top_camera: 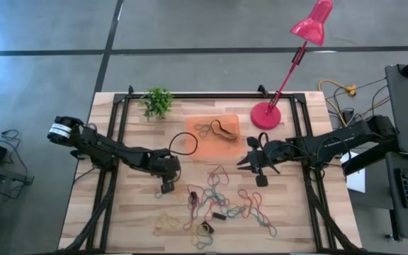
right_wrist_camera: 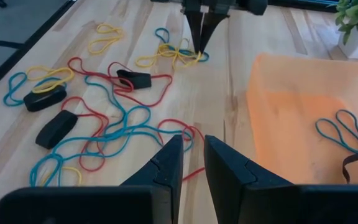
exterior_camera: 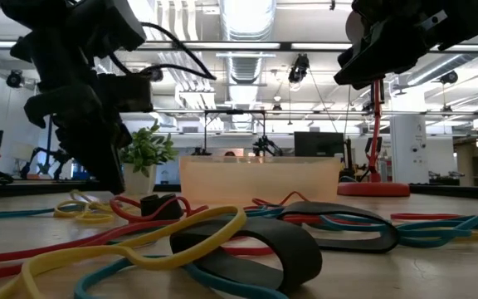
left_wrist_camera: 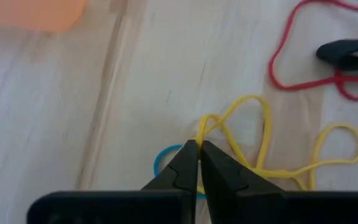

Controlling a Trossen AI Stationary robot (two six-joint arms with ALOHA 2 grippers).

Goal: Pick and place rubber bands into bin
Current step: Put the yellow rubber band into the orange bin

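We had the left hand (left_wrist_camera: pixel 197 149) down on the desk (top_camera: pixel 133 219) near its middle, at the left fringe of the scattered rubber bands (top_camera: pixel 218 202), with its fingers pinched fully together on a strand of a yellow band (left_wrist_camera: pixel 253 134). A blue band (left_wrist_camera: pixel 163 158) lay just beside the fingertips, partly under them. The right hand (right_wrist_camera: pixel 192 146) hung above the desk between the pile and the bin (top_camera: pixel 197 127), its fingers a narrow gap apart and holding nothing that we could see.

The bin sat toward the far edge of the desk, its long axis parallel to that edge, with a few bands already lying in it. The yellow band was a twisted, sprawling loop; in the left wrist view its length trailed away from the fingertips toward the red band (left_wrist_camera: pixel 303 56) in the pile.

We judged the main risk to be the tangle: the yellow loop crossed its neighbours, so lifting it could drag the blue band or others along and drop them short of the bin. The grip caught only a thin strand at the very fingertips, so the band could also slip free on the lift.
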